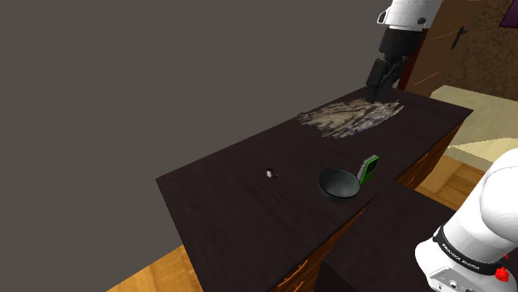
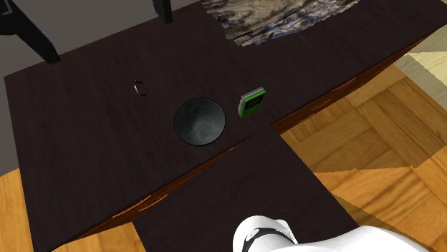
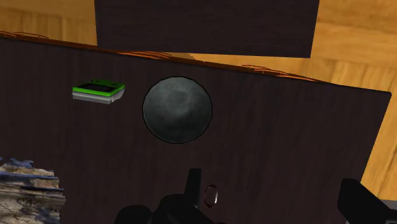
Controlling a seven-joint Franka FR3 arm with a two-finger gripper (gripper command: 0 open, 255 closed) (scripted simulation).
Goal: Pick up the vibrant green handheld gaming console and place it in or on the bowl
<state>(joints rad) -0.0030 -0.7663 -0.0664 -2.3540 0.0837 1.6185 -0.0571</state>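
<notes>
Gripper (image 1: 373, 94): you've got fingers spread wide, nothing betw., up nr mat (image 1: 353, 117).
Console (image 2: 251, 103): green, on table (image 2: 86, 157), just beside bowl (image 2: 188, 132), not touching.

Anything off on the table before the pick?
Nothing spilled or toppled. The green console stands on edge beside the dark bowl, not touching it. Only oddity: a mottled grey-brown patch on the table.
</notes>
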